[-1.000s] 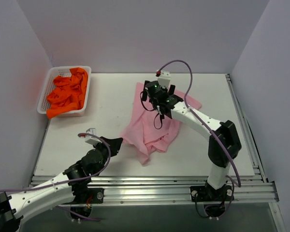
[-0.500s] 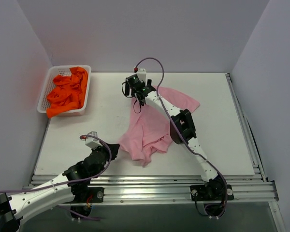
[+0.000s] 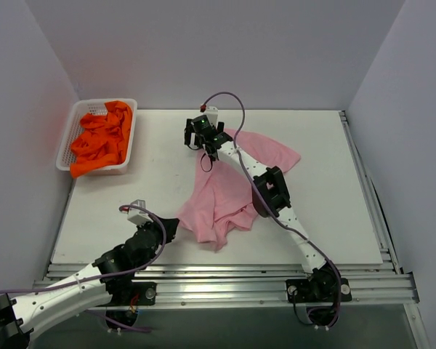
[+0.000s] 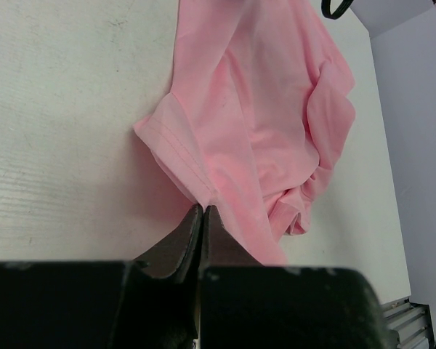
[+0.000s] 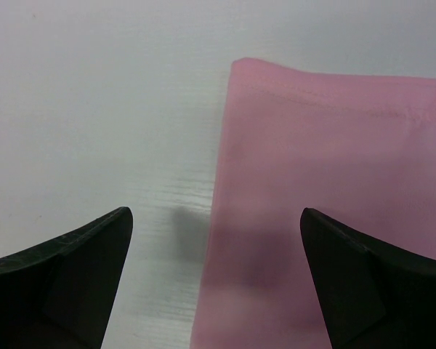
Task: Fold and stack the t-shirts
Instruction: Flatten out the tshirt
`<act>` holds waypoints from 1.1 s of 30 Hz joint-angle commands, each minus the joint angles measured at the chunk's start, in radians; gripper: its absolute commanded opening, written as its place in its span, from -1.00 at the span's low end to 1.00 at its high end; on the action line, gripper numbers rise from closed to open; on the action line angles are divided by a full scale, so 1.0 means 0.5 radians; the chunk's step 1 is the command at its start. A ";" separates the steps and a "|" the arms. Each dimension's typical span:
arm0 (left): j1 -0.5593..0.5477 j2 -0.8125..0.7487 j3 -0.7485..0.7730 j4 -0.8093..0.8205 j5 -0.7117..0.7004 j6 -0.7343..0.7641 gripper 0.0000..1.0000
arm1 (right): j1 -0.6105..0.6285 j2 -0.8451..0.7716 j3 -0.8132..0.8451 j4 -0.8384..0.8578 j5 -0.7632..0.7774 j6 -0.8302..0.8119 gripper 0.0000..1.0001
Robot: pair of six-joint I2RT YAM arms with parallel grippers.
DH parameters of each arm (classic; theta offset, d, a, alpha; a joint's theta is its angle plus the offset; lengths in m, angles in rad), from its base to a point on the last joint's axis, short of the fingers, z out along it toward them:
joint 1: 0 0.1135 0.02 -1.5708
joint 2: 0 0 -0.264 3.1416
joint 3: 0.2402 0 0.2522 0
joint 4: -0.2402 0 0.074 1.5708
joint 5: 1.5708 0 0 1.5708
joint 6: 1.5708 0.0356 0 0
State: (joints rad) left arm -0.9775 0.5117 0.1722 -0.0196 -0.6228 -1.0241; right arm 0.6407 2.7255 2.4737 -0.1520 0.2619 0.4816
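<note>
A light pink t-shirt (image 3: 236,185) lies crumpled and part spread in the middle of the table. My left gripper (image 3: 171,227) is at its near left edge, shut on the hem (image 4: 202,207), where cloth is pinched between the tips. My right gripper (image 3: 205,144) hovers over the shirt's far left corner, open. In the right wrist view the pink shirt's (image 5: 334,145) straight edge runs between the wide-apart fingers (image 5: 80,254), and nothing is gripped. The orange t-shirts (image 3: 102,138) are heaped in a basket at the far left.
The white mesh basket (image 3: 67,131) stands against the left wall at the back of the table. Walls close in the left, far and right sides. Metal rails (image 3: 225,280) run along the table's near edge, and another along its right.
My right arm swung left from over the shirt's middle to its far left corner, jaws staying wide. The left gripper kept its pinch on the hem and barely moved.
</note>
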 commanded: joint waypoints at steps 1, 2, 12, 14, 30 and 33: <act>0.013 -0.002 -0.013 0.006 0.009 0.032 -0.95 | -0.008 0.102 0.213 0.065 0.001 -0.009 0.92; 0.013 -0.005 -0.016 0.006 0.009 0.032 -0.95 | -0.011 0.148 0.243 0.056 0.001 -0.018 0.91; 0.019 -0.241 -0.047 -0.120 -0.009 0.023 -0.95 | -0.060 0.295 0.339 -0.236 -0.097 -0.006 -0.03; 0.019 -0.302 -0.041 -0.163 -0.006 0.023 -0.95 | -0.069 0.295 0.339 -0.364 -0.052 -0.018 -0.50; 0.019 -0.315 0.036 -0.350 -0.070 0.029 -0.95 | -0.159 -0.486 -0.731 -0.156 0.252 -0.098 -1.00; 0.016 -0.284 0.100 -0.399 -0.086 0.029 -0.95 | -0.162 -0.753 -0.867 -0.110 0.332 -0.144 -1.00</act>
State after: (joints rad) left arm -0.9733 0.3592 0.1539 -0.1879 -0.6350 -1.0237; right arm 0.5625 2.5019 2.0888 -0.1936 0.3347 0.4446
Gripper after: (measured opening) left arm 0.037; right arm 0.005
